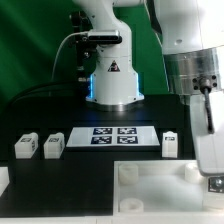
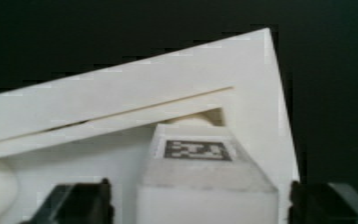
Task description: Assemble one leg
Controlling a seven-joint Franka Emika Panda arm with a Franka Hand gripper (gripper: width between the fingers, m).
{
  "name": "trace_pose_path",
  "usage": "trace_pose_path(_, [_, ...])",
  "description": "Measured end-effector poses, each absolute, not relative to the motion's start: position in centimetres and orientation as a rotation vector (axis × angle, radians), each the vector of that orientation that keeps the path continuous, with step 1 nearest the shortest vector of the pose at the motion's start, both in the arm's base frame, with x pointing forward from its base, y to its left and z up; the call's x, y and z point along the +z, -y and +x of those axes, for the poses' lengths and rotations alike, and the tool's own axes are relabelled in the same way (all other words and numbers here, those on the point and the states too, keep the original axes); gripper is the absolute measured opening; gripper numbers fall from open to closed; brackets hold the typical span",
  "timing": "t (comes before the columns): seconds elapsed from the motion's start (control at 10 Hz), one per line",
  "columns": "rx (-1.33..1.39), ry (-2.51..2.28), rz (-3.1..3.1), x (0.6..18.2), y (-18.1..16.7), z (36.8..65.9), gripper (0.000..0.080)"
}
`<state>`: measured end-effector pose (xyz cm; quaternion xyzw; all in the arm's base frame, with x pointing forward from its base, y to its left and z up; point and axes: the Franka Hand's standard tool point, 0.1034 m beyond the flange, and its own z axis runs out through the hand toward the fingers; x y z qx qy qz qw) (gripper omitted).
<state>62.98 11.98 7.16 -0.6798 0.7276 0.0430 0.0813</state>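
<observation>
In the wrist view a leg [image 2: 199,165], a small white block with a black-and-white tag, stands against a corner of the large white square panel [image 2: 87,110]. My gripper [image 2: 202,203] is open and straddles this leg. A dark finger [image 2: 82,203] shows on each side of it with a small gap. In the exterior view the gripper [image 1: 211,180] is low over the panel [image 1: 150,185] at the exterior view's right, and a tag shows there. Three more legs stand on the table: two [image 1: 25,146] [image 1: 53,144] at the left and one [image 1: 169,142] at the right.
The marker board [image 1: 115,135] lies flat in the middle of the table, behind the panel. The robot's white base [image 1: 112,75] stands behind it before a green backdrop. The arm fills the exterior view's right edge.
</observation>
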Motion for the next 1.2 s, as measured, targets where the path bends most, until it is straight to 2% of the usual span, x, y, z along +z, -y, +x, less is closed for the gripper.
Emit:
trace_pose_path(0.1, [0.129,-1.976,-2.227,7.24,-12.01,62.72,0.0557])
trace_pose_path(0.2, [0.108,-1.8,-2.364,7.28,-11.93,62.76,0.0633])
trace_pose_path(0.6, [0.066,-1.324,-2.676,7.18,-11.68,62.64,0.0649])
trace_pose_path(0.7, [0.057,-1.009,-2.847,7.64,-11.67,62.77,0.0648])
trace_pose_path(0.8, [-0.006,-0.491,-2.997,8.13,-11.51,63.39,0.0648])
trace_pose_path(1.0, [-0.003,-0.486,-2.997,8.0,-11.46,63.29,0.0648])
trace_pose_path(1.1, [0.0,-0.539,-2.988,8.0,-11.45,63.29,0.056])
trace_pose_path(1.2, [0.007,-0.659,-2.963,7.99,-11.49,63.28,0.056])
